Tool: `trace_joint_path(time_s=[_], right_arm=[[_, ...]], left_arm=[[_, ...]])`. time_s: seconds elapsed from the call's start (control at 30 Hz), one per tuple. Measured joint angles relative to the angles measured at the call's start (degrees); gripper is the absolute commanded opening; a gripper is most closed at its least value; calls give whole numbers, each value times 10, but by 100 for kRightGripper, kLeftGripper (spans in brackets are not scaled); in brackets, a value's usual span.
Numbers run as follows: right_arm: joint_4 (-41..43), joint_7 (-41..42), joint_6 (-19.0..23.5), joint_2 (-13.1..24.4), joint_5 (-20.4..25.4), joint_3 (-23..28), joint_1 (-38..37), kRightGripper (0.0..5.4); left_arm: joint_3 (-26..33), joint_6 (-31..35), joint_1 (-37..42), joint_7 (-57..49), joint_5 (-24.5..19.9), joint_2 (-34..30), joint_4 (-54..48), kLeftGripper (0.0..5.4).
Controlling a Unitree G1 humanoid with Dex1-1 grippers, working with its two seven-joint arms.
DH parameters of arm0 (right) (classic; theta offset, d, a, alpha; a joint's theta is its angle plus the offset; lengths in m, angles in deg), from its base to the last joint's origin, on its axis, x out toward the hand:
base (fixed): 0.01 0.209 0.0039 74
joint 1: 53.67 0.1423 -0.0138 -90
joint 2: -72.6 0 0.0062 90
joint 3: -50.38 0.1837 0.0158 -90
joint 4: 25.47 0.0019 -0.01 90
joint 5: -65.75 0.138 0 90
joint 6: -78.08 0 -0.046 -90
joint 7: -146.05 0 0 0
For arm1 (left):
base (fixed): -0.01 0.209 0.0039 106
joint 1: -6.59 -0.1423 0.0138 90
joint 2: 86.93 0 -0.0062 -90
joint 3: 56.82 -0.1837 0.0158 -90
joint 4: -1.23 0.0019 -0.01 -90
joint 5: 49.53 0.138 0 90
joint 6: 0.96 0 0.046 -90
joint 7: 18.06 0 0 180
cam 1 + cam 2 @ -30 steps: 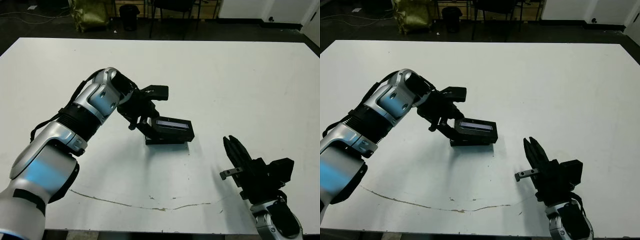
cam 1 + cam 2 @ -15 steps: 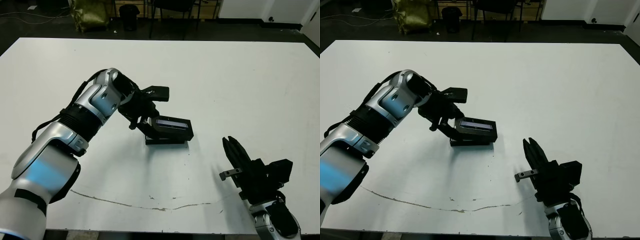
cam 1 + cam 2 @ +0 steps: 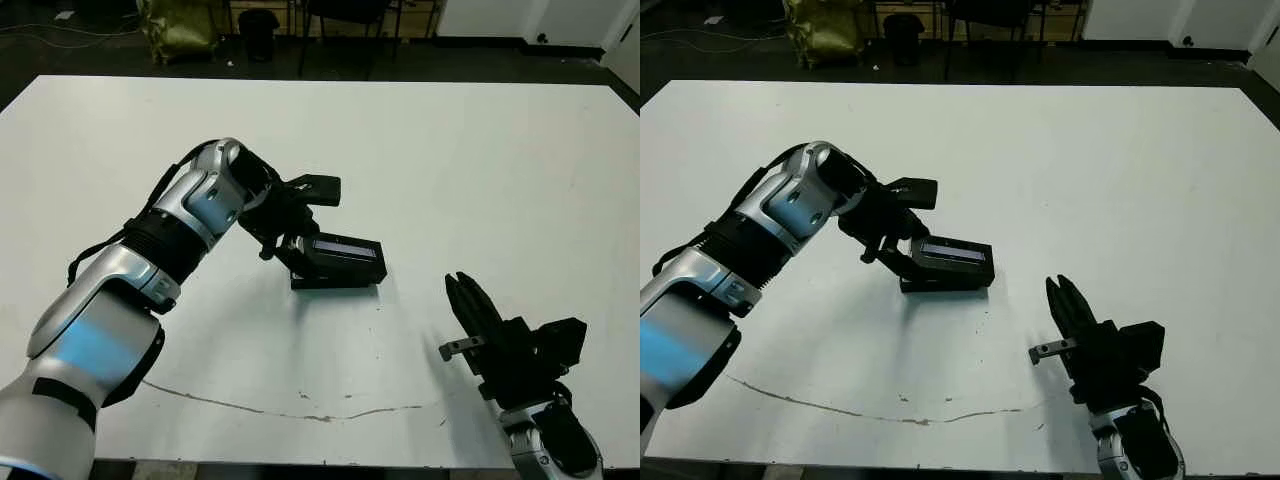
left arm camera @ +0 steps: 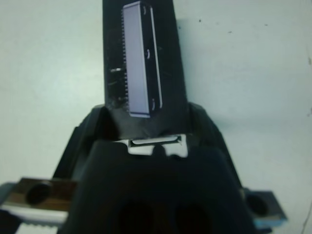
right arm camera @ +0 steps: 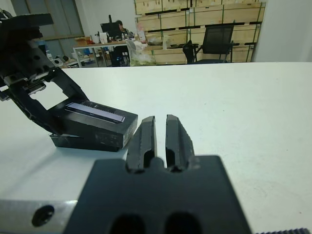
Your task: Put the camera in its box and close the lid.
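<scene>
1. The lid point(image 3: 343, 253), a flat black cover with a pale stripe along its face, is sitting tilted over the box point(image 3: 333, 281), near the middle of the white table point(image 3: 480, 170). Its end by the left gripper is raised, and its far end is resting low against the box.
2. The box is lying flat on the table beneath the lid. Only its black side wall is showing; its inside is hidden.
3. The camera is not showing in any view. It is probably already inside the box, but the lid is covering that space, so I cannot be sure.
4. The left gripper point(image 3: 292, 243) is reaching in from the left and pinching the raised end of the lid between its two black fingers. In the left wrist view, the lid point(image 4: 141, 63) is stretching away from those fingers.
5. The right gripper point(image 3: 470, 305) is hovering well apart from the box, nearer the front edge of the table. Its fingers are pressed almost together and are holding nothing.
6. Judging from this, the task is looking nearly finished: the lid is partly down over the box. What is remaining is lowering the raised end until it is seated flat, then letting go.
</scene>
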Motion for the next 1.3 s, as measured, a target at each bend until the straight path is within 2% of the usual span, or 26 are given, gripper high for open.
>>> trace_joint_path(time_s=[0.77, 0.97, 1.3], right_arm=[[-1, -1, 3, 0, 0, 0, 1, 0], [-1, 1, -1, 0, -1, 0, 1, 0], [3, 2, -5, 0, -1, -1, 0, 0]], left_arm=[[-5, 9, -2, 8, 8, -6, 10, 239], [-2, -13, -11, 7, 6, -16, 4, 239], [6, 3, -19, 13, -3, -20, 8, 239]])
